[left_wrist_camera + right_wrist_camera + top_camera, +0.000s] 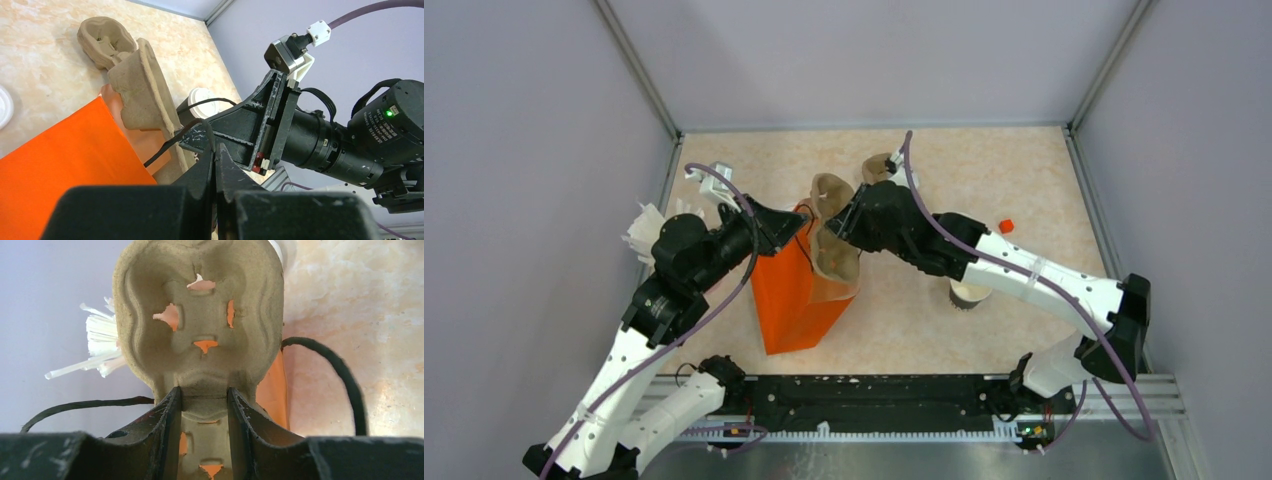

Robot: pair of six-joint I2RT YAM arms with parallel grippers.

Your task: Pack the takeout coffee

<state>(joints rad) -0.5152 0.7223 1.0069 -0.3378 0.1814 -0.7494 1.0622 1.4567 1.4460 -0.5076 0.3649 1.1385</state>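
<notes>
The takeout coffee cup (970,294), pale with a dark base, stands on the table to the right of the bag, partly under my right arm. Its white lid shows in the left wrist view (200,97). My right gripper (846,226) is shut on the brown pulp tray (834,258) and holds it upright in the mouth of the orange bag (796,300). The right wrist view shows the fingers (170,415) clamping the tray's narrow middle (200,315). My left gripper (792,228) is shut on the bag's black handle cord (172,142) at the bag's top edge.
A second pulp tray (879,167) lies behind the bag, also in the left wrist view (102,40). A bundle of white straws (649,228) stands at the left wall. A small red thing (1006,226) lies at the right. Grey walls enclose the table.
</notes>
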